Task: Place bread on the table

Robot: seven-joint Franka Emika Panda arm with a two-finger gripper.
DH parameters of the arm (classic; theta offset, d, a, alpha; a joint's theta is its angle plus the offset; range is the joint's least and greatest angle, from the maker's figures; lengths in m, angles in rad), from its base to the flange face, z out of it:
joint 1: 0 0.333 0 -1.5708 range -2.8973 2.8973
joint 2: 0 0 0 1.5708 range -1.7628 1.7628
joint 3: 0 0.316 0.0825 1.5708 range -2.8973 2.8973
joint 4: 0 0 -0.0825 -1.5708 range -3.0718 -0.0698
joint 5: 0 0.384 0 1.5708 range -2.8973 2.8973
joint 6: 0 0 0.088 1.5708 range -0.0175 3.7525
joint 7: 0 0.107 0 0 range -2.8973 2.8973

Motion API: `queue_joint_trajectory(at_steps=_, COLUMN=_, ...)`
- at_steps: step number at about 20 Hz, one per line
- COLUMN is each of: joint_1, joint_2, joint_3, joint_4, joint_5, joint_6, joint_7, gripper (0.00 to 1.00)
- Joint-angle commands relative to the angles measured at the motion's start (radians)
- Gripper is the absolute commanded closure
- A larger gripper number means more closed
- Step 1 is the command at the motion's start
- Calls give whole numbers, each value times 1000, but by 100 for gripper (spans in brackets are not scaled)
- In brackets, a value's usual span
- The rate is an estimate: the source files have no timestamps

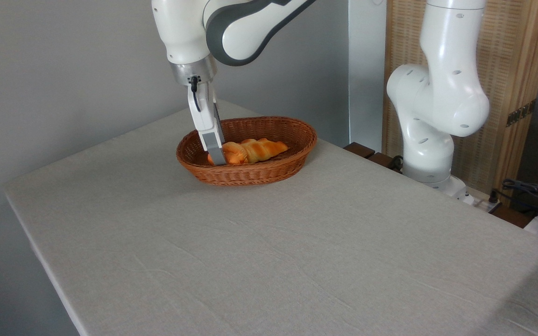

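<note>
The bread, a small round orange bun, lies in the left end of the wicker basket. My gripper reaches straight down into the basket at the bun. Its near finger stands in front of the bun and covers its middle, with orange showing on either side. The far finger shows partly behind the near one, to its right, and the gripper is open. The table, covered in a wrinkled grey-beige cloth, carries the basket near its far edge.
A longer braided golden loaf lies in the basket right beside the bun. The arm's white base stands off the table's right far side, with cables beyond it. A grey wall runs behind.
</note>
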Motion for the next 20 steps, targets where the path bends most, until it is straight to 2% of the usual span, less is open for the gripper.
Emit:
queue_joint_trajectory(at_steps=1, joint_1=-1, joint_2=-21, joint_3=8, joint_4=-23, joint_5=-4, joint_6=11, joint_7=26, gripper=60)
queue_joint_trajectory(at_steps=2, joint_1=-1, joint_2=-20, joint_3=8, joint_4=-23, joint_5=-4, joint_6=9, joint_7=26, gripper=69)
queue_joint_trajectory(at_steps=3, joint_1=-1, joint_2=-20, joint_3=8, joint_4=-23, joint_5=-4, joint_6=9, joint_7=26, gripper=72)
queue_joint_trajectory(at_steps=14, joint_1=0, joint_2=-29, joint_3=15, joint_4=-12, joint_5=-5, joint_6=-15, joint_7=23, gripper=71)
queue_joint_trajectory(at_steps=20, joint_1=8, joint_2=-27, joint_3=60, joint_4=84, joint_5=-15, joint_6=-66, joint_7=15, gripper=70)
